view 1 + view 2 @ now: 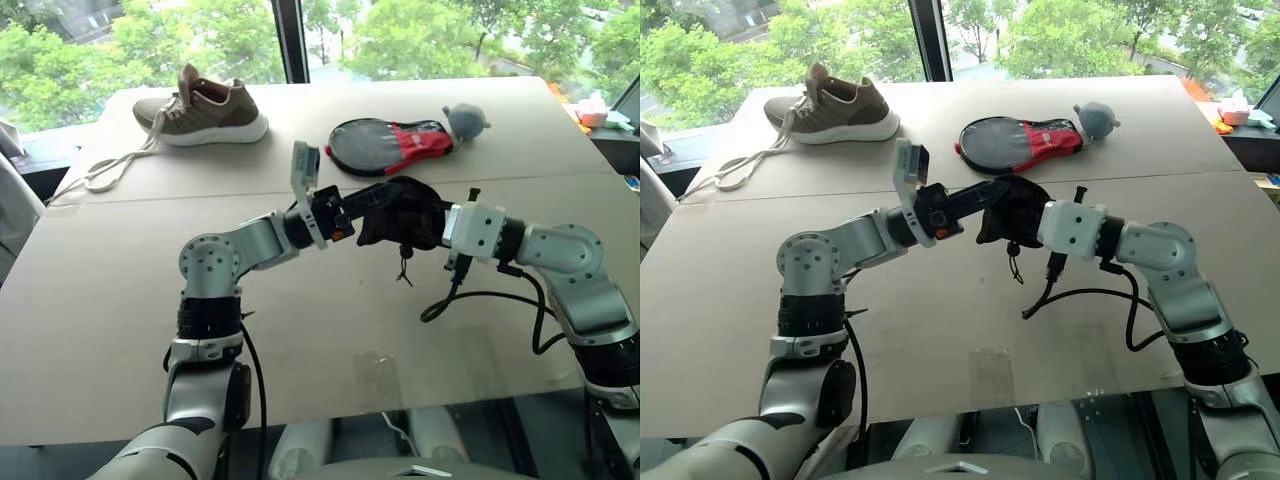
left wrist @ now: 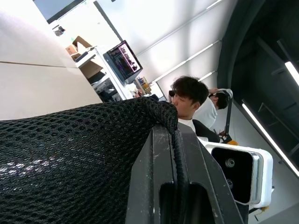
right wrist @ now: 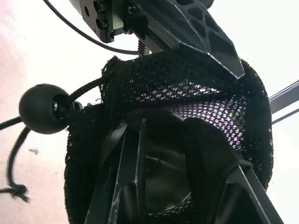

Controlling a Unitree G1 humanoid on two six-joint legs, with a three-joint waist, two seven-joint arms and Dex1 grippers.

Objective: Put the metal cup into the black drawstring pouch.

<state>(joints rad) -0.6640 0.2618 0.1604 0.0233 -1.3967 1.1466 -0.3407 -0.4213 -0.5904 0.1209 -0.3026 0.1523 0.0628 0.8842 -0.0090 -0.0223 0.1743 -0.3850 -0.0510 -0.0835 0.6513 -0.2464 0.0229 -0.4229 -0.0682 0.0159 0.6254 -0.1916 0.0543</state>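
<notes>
One black drawstring pouch [image 1: 400, 212] is held up above the worktop [image 1: 120, 290], between the two grippers. The left gripper [image 1: 352, 212] is clamped shut on one edge of the pouch's mesh, as seen in the left wrist view, where the fabric is pinched between its black fingers [image 2: 163, 186]. The right gripper [image 3: 173, 177] is pushed into the pouch's mouth from the other side; its two fingers are seen inside the mesh, standing a little apart, and whether anything is held between them cannot be told. One cord with a round black toggle [image 3: 41, 108] hangs from the pouch. The metal cup cannot be made out; it may be hidden by the mesh.

Three other things are counted on the far part of the worktop: one brown shoe [image 1: 205, 108] with white laces trailing off to the left, one black-and-red paddle-shaped case [image 1: 392, 143], and one small grey soft toy [image 1: 465, 121] touching the case's right end. Two people are seen in the background of the left wrist view.
</notes>
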